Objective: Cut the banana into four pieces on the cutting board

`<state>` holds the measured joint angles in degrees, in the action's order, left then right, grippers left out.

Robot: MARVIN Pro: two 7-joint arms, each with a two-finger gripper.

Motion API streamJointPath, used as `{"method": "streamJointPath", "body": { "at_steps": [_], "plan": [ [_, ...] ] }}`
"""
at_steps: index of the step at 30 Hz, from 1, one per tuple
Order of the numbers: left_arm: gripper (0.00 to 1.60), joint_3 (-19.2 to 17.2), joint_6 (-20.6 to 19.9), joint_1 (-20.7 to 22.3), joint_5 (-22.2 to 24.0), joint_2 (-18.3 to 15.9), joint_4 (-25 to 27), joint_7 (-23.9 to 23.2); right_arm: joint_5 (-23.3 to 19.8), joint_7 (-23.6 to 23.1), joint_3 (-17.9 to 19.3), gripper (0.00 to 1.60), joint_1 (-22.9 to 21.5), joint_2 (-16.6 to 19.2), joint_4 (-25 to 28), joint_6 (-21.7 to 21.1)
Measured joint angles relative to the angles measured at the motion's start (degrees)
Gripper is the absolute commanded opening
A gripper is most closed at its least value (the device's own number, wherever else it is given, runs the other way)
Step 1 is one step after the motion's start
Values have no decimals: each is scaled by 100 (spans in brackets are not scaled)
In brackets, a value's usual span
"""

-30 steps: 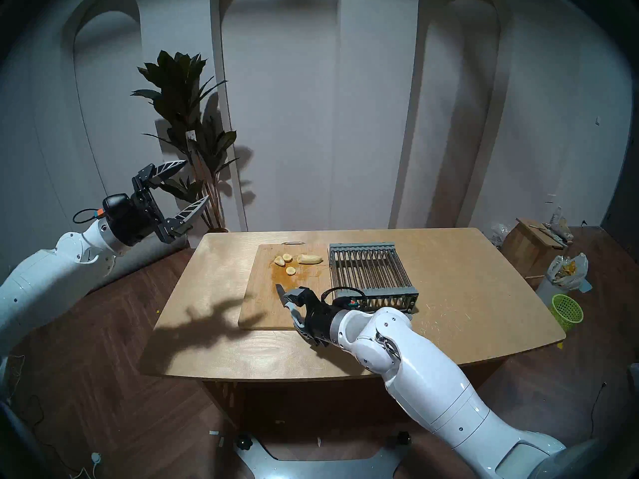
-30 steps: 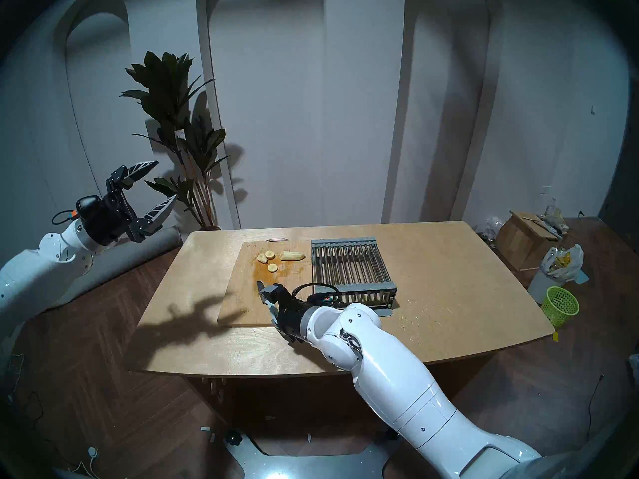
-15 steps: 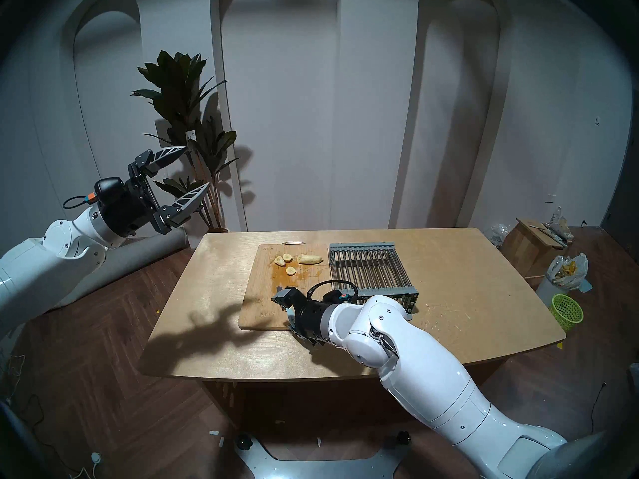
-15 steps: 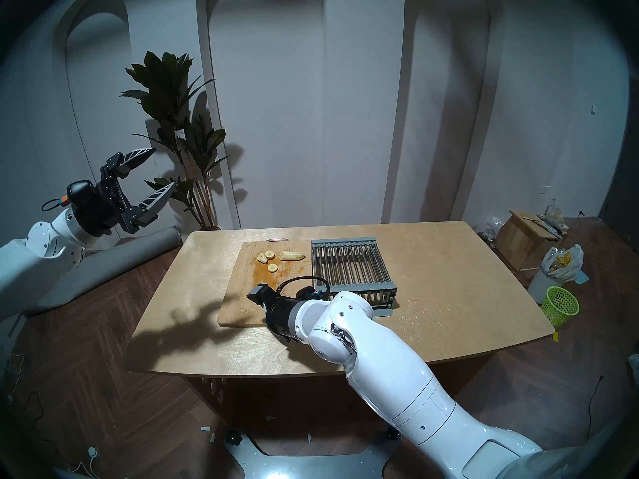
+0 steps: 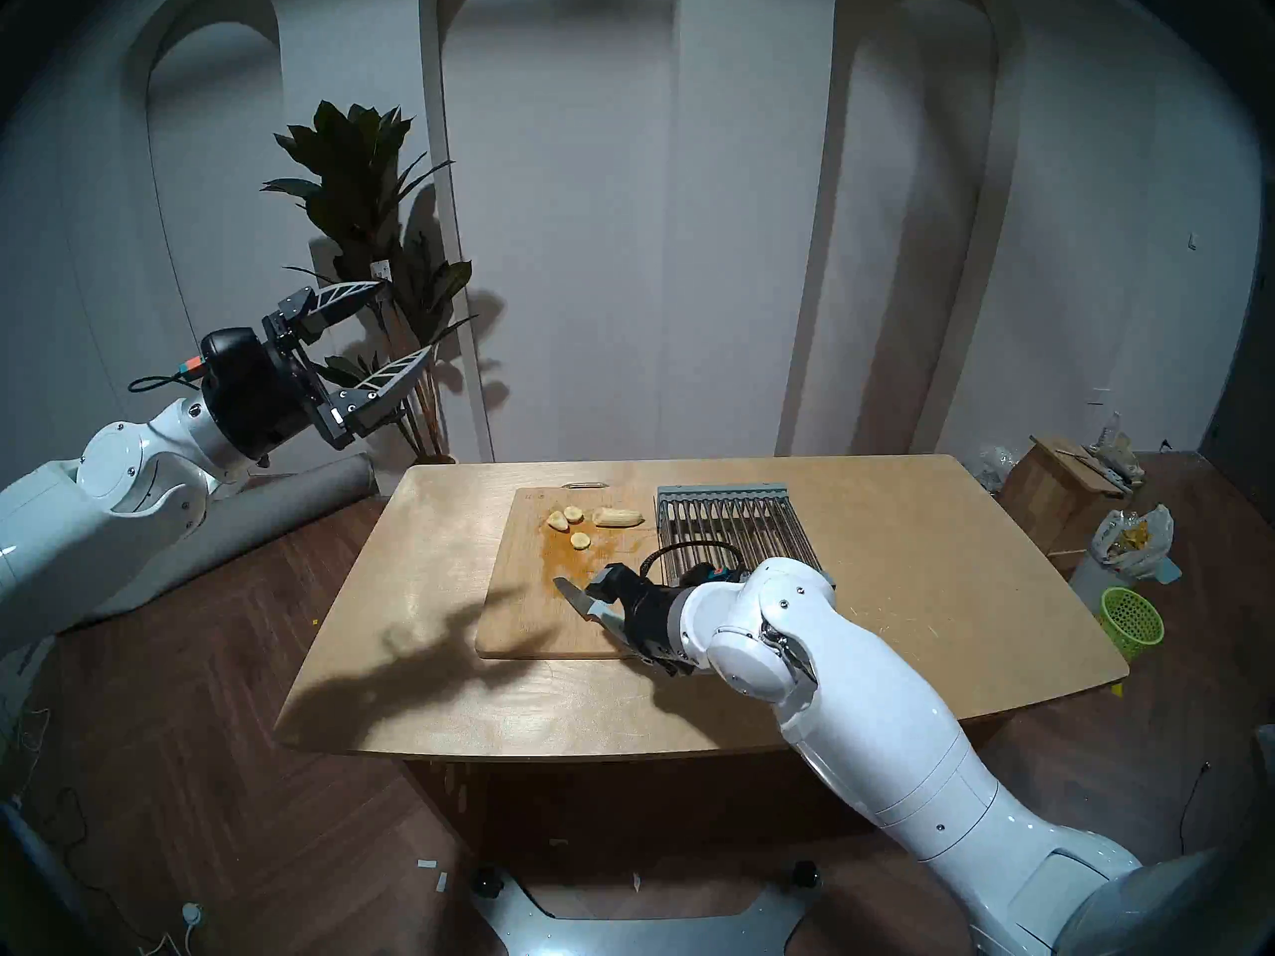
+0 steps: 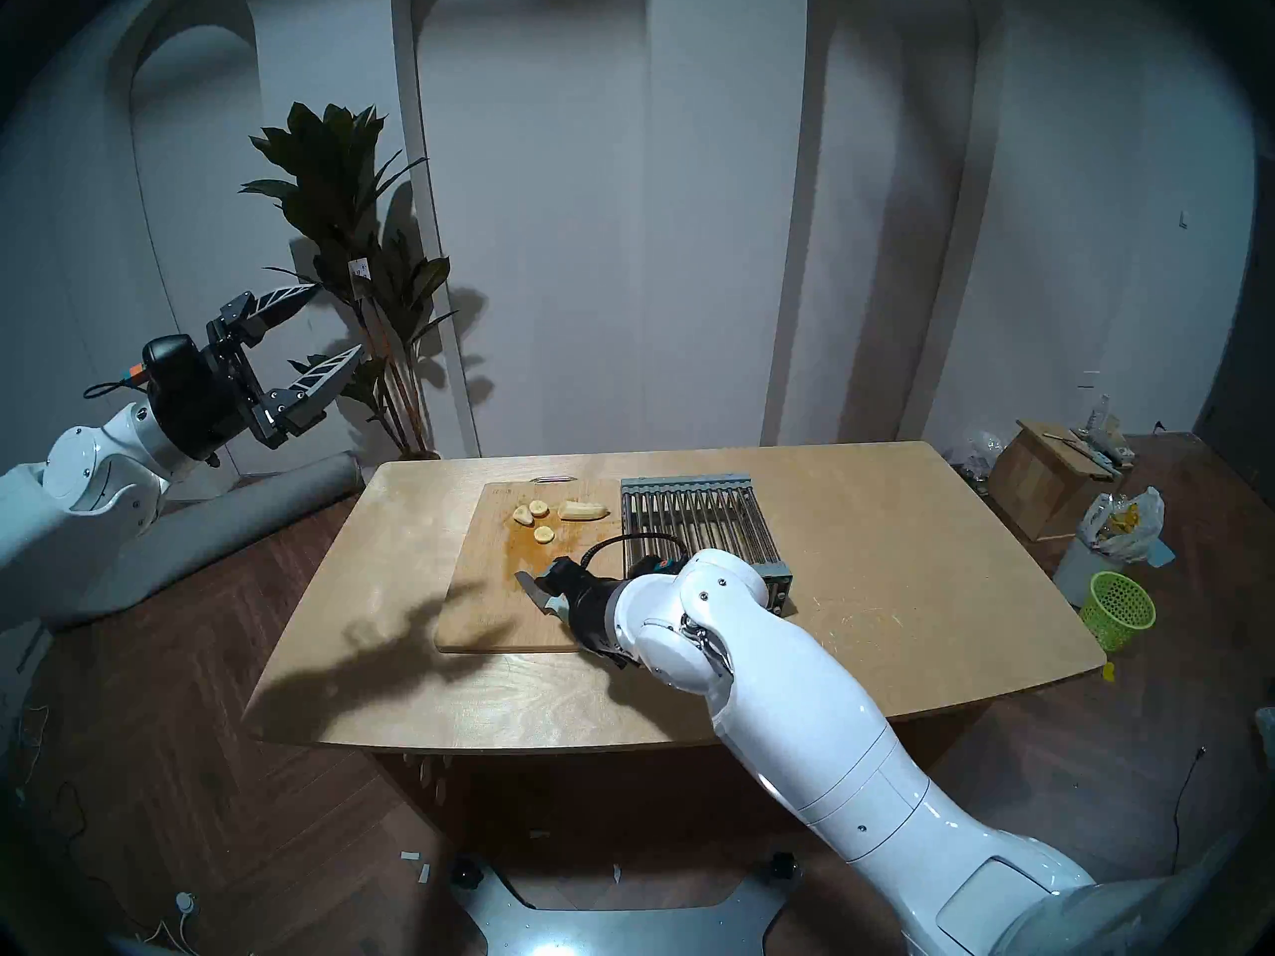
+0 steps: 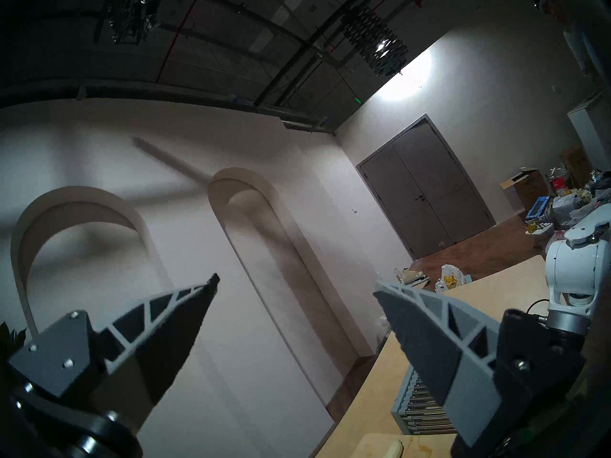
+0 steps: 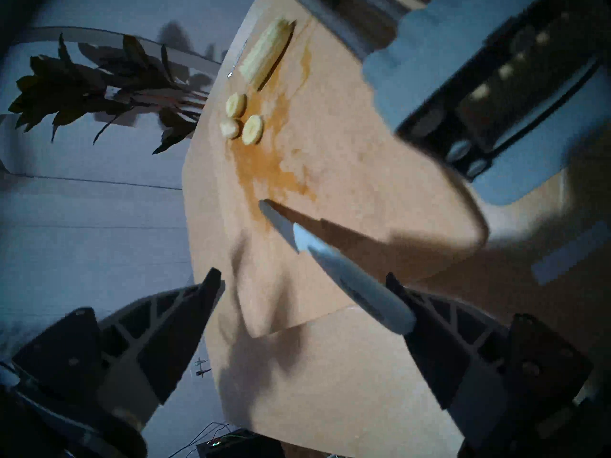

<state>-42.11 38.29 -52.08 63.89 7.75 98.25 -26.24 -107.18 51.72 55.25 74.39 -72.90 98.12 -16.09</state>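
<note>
Table (image 5: 897,589) unchanged; knife (image 5: 571,596) now lying loose between parted right fingers (image 8: 426,318).

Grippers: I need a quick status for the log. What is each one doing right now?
Left gripper: open, empty.
Right gripper: open; knife rests against one finger, not clamped.

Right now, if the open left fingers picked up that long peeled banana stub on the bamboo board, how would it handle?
The pale peeled banana stub looks soft, probably bruising under firm fingers. Bare flesh likely feels slippery. Lying on its side on the light bamboo cutting board, it might roll if nudged.
</note>
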Motion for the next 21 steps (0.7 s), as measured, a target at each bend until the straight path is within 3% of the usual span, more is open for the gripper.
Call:
{"method": "streamJointPath", "body": {
  "at_steps": [11,21],
  "plan": [
    [160,15,-850,-182,-397,-94,434,1039,-210,570,-27,160,-481,-251,-600,-14],
    [160,-107,-1380,-351,-687,-136,641,2000,-295,1133,-245,160,-860,-444,-814,-148]
  ]
}}
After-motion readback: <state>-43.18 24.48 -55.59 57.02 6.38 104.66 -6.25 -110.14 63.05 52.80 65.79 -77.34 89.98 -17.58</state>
